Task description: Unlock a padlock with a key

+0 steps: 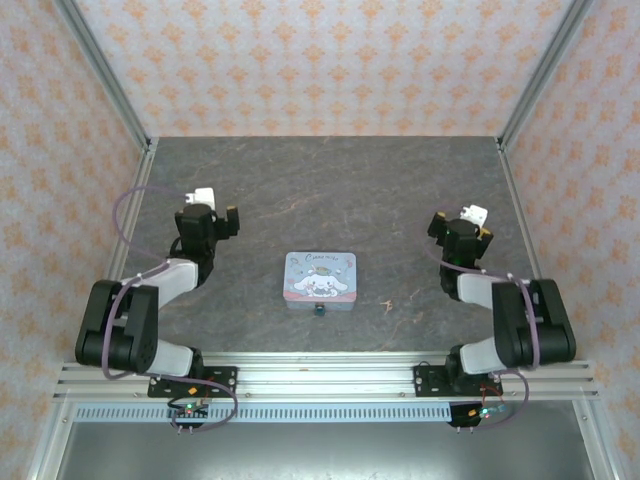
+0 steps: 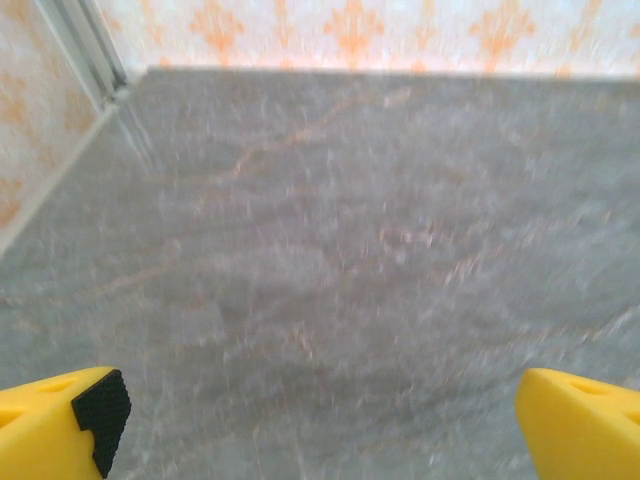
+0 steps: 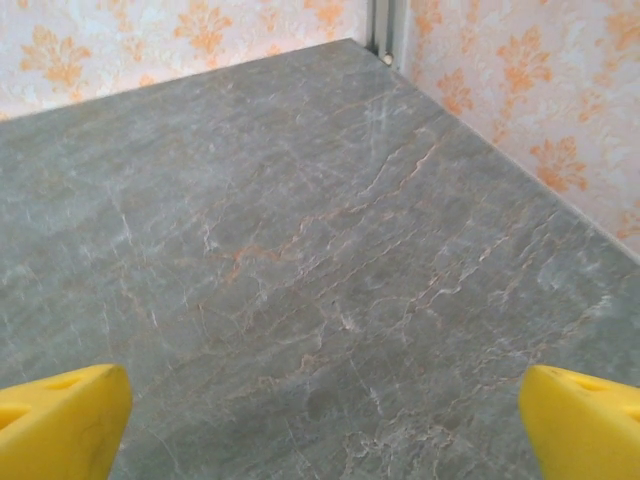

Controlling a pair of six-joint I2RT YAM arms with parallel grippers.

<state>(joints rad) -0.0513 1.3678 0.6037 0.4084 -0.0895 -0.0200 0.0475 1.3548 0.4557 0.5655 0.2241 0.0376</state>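
Note:
The padlock (image 1: 320, 310) is a tiny dark-blue speck hanging on the latch at the front of the pastel tin (image 1: 320, 277). To its right the key (image 1: 385, 303) lies flat, a thin pale sliver. My left gripper (image 1: 208, 215) hovers well to the left of the tin, and my right gripper (image 1: 462, 228) is off to the tin's right, behind the key. Both are open with nothing between the fingers. In the left wrist view the left gripper (image 2: 320, 425) spans bare table between its yellow fingertips (image 2: 60, 420). The right gripper (image 3: 320, 425) also frames bare table.
The grey marbled table (image 1: 330, 190) is enclosed by patterned walls with aluminium corner posts (image 1: 105, 75). A metal rail (image 1: 330, 375) carrying both arm bases runs along the near edge. A wall corner (image 3: 385, 30) stands ahead of the right gripper.

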